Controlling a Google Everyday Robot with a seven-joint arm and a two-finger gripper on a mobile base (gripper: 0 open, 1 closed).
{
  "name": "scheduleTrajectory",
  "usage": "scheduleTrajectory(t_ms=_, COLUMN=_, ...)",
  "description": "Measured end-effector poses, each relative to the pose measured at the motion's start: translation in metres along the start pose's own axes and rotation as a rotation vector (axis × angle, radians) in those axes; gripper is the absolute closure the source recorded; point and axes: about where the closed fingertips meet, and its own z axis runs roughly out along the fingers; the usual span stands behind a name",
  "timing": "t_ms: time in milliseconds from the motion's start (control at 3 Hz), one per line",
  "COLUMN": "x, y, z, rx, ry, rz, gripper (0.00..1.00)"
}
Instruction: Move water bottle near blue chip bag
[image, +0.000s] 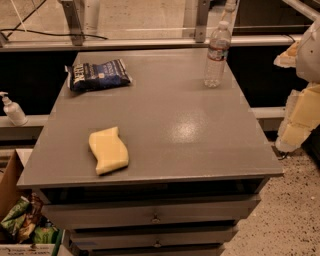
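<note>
The water bottle (217, 54) stands upright near the far right corner of the grey cabinet top (200, 135). It is clear ribbed plastic with a white cap and a label band. The blue chip bag (98, 75) lies flat near the far left corner, about a table's width from the bottle. My arm hangs at the right edge of the view, off the cabinet's right side. The gripper (289, 140) is at its lower end, beside the cabinet's right edge, well apart from the bottle and holding nothing I can see.
A yellow wavy sponge (108, 150) lies on the front left of the top. A small white pump bottle (13, 109) stands on a ledge to the left. A cardboard box with snack bags (20, 220) sits on the floor at the lower left. Drawers (155, 215) face front.
</note>
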Motion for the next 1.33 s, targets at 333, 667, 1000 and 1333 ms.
scheduleTrajectory(t_ms=333, x=0.0, y=0.0, z=0.0, rx=0.0, ry=0.0, rz=0.0, gripper=0.0)
scheduleTrajectory(t_ms=667, x=-0.003, y=-0.008, z=0.006, rx=0.018, ry=-0.038, rz=0.003, gripper=0.0)
scheduleTrajectory(t_ms=1000, x=-0.01, y=-0.031, z=0.025, rx=0.028, ry=-0.128, rz=0.021, gripper=0.0)
scheduleTrajectory(t_ms=1333, x=-0.023, y=-0.067, z=0.056, rx=0.034, ry=-0.19, rz=0.034, gripper=0.0)
